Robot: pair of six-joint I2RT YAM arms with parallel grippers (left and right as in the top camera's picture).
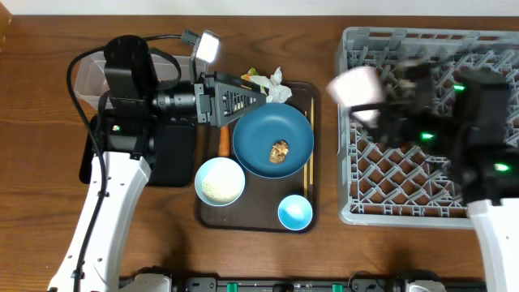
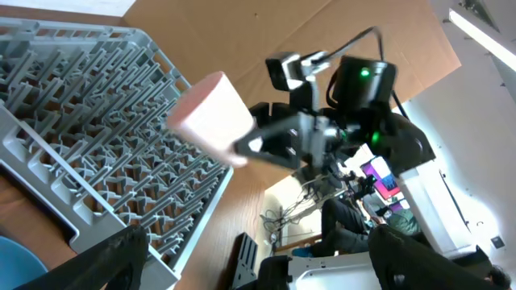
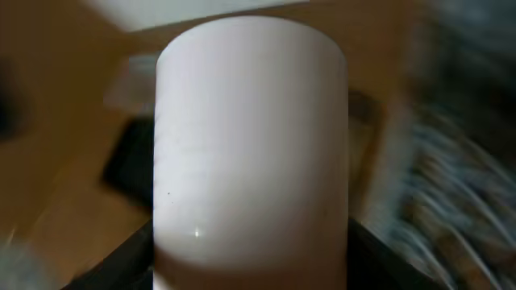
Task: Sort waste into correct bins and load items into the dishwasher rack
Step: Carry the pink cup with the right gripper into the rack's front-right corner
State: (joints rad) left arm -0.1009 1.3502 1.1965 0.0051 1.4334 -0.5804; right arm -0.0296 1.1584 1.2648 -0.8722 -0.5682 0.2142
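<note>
rack (image 1: 405,191) looks empty | right end effector (image 2: 246,145) holds cup (image 1: 355,85) above it | left end effector (image 1: 251,93) wide, empty | dish (image 1: 255,130), bowl (image 1: 199,174), waste (image 1: 278,81) pending

I found no readable text, labels or numbers; the background screen (image 2: 380,179) in left wrist view was too blurred.

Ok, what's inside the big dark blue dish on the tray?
A brown food lump sits near the middle of the dark blue dish; the rest of its floor looks bare. Whatever lies under the lump is covered.
</note>
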